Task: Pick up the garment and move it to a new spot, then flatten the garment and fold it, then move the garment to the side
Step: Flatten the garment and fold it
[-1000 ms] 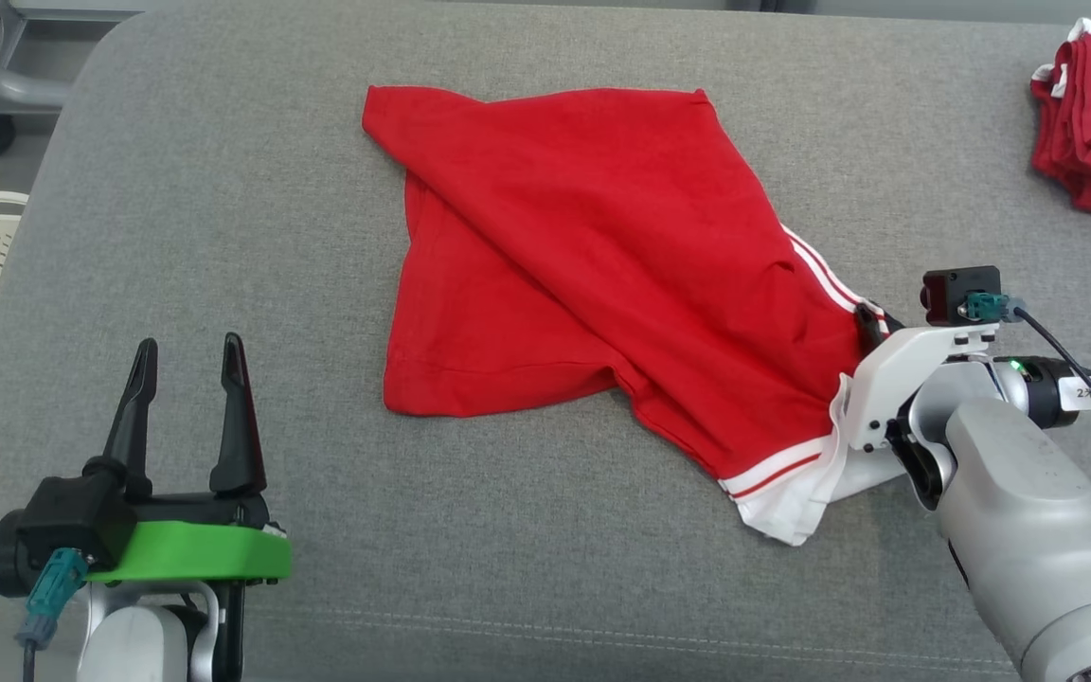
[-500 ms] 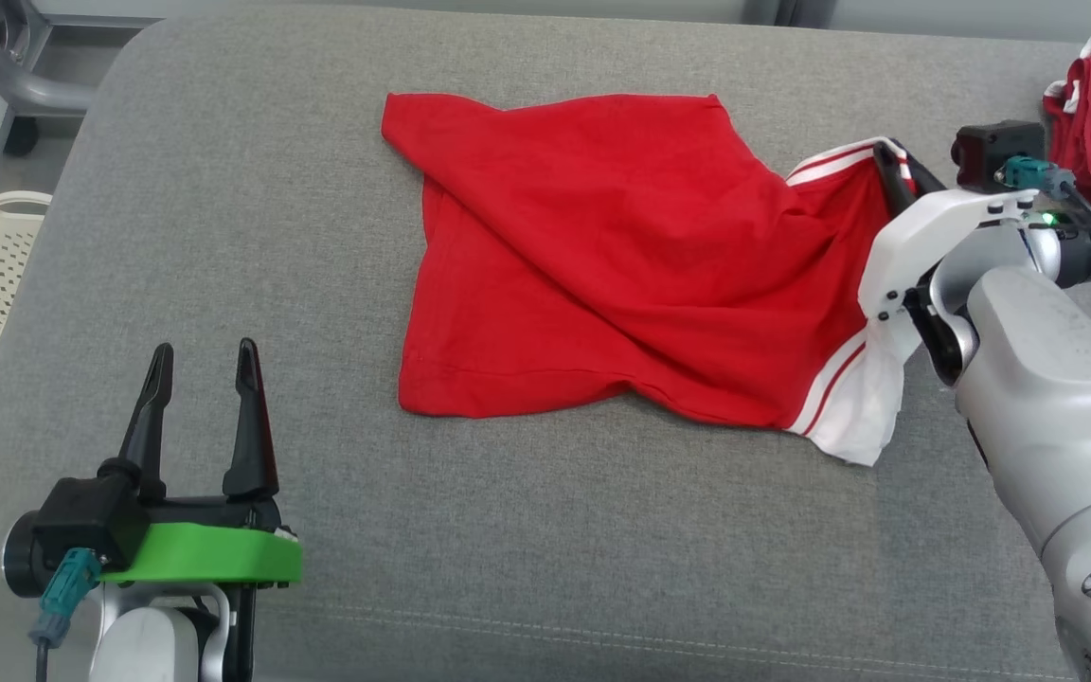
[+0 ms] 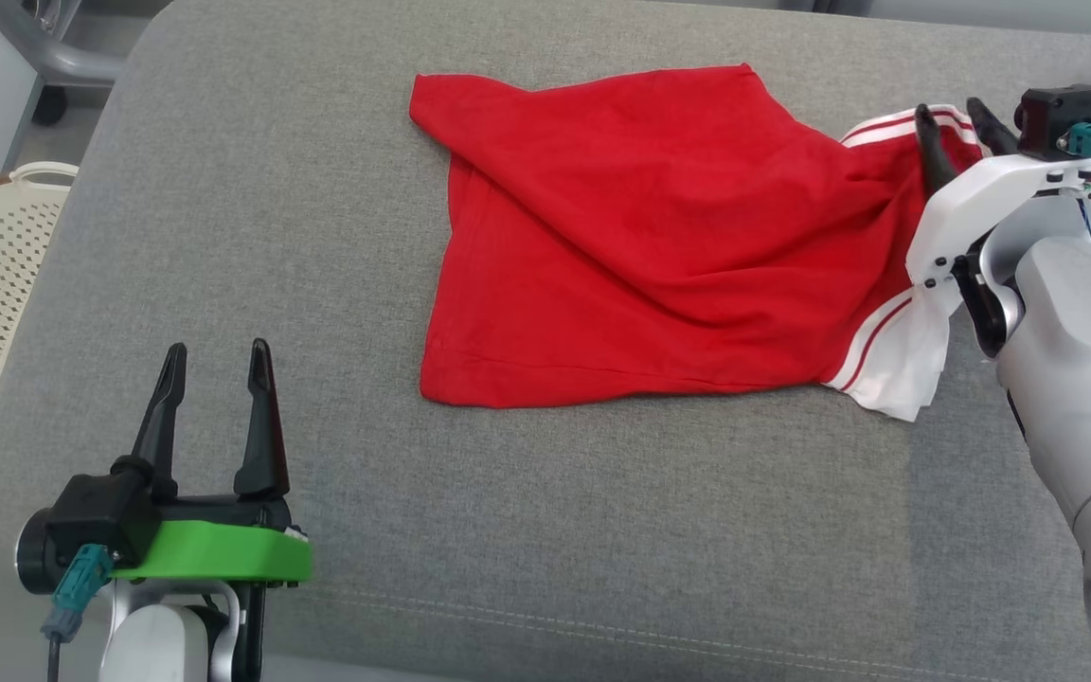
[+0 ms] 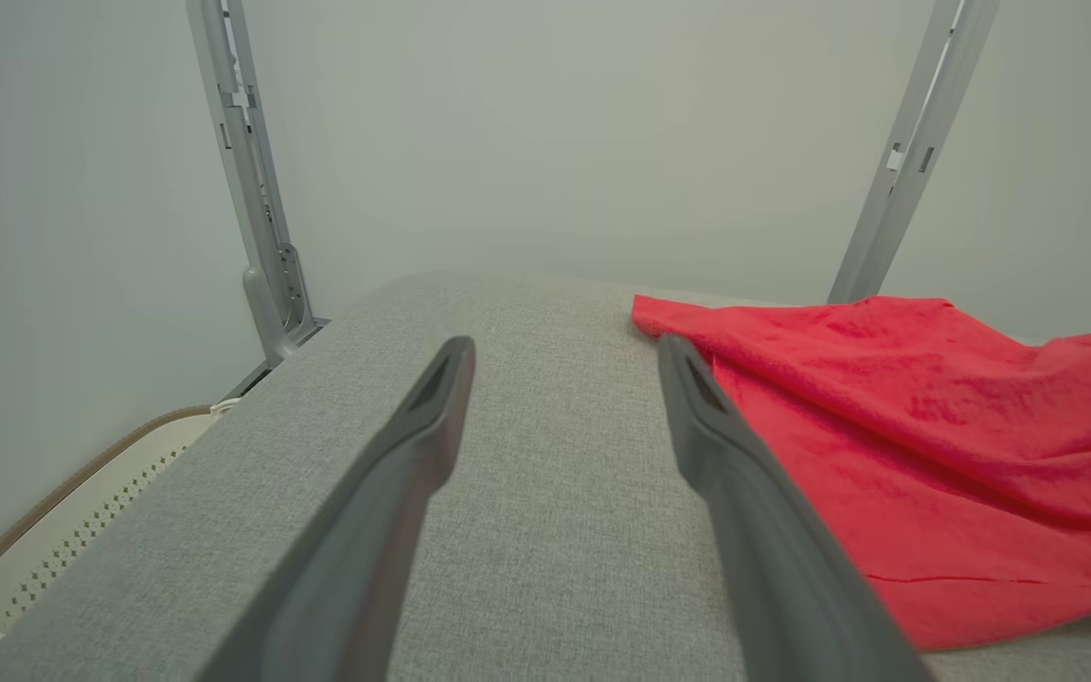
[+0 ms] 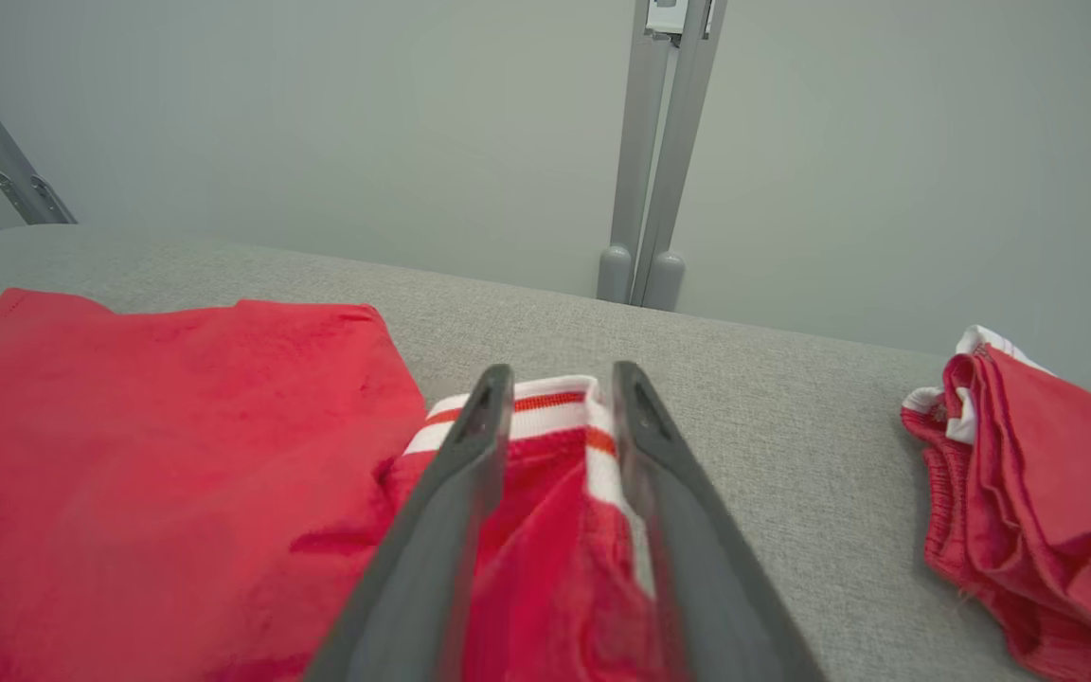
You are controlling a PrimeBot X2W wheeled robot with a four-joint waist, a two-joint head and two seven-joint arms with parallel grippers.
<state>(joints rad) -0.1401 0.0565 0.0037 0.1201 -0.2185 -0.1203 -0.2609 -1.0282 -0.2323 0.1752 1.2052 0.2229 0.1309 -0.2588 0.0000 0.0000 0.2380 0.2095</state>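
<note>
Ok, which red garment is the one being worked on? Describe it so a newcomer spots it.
On the grey padded table, look to the middle, not the far right edge. The garment lies spread out there, red with a white-striped band at its right end, at the right claw; the other red clothes sit folded in a stack.

The right gripper [image 3: 951, 116] has pulled the striped end [image 3: 886, 128] of the garment [image 3: 659, 237] from the near side to the far side. Its jaws were pinched on the cloth and now stand apart. The garment lies wider and flatter.
</note>
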